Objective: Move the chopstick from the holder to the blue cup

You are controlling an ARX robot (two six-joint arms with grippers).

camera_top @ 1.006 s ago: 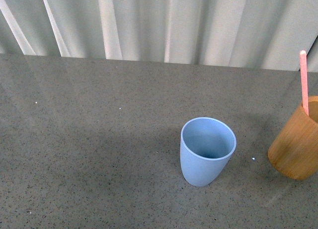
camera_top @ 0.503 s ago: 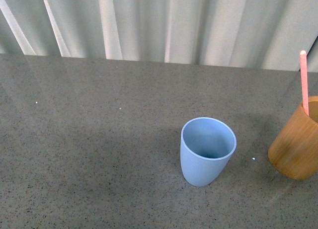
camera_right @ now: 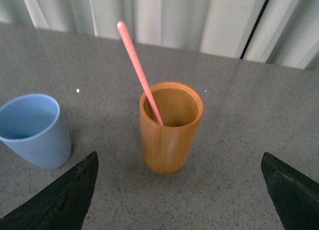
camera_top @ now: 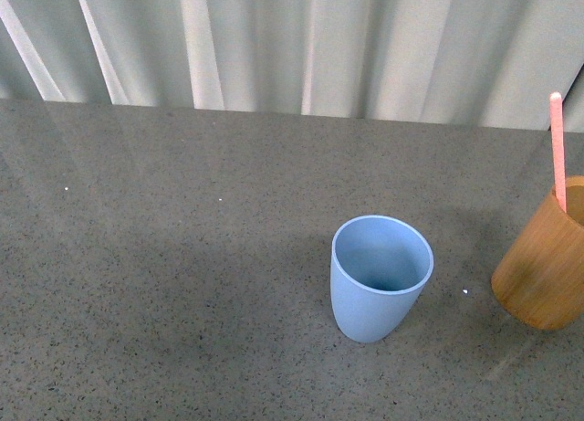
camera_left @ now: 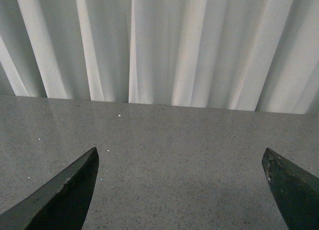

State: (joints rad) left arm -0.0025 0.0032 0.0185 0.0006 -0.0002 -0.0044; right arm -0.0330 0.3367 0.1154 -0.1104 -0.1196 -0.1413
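The light blue cup [camera_top: 380, 277] stands upright and empty on the grey table, right of centre. At the right edge of the front view stands the orange-brown wooden holder [camera_top: 545, 266], partly cut off, with one pale pink chopstick [camera_top: 557, 147] rising from it. In the right wrist view the holder [camera_right: 171, 127] is ahead of my open right gripper [camera_right: 179, 165], the chopstick [camera_right: 139, 71] leans toward the blue cup [camera_right: 35, 130] beside it. My left gripper [camera_left: 179, 160] is open over bare table, holding nothing. Neither arm shows in the front view.
A speckled grey tabletop [camera_top: 164, 284] stretches to the left of the cups. A white pleated curtain [camera_top: 292, 37] hangs along the table's far edge. A dark vertical gap [camera_right: 256, 25] in the curtain shows behind the holder.
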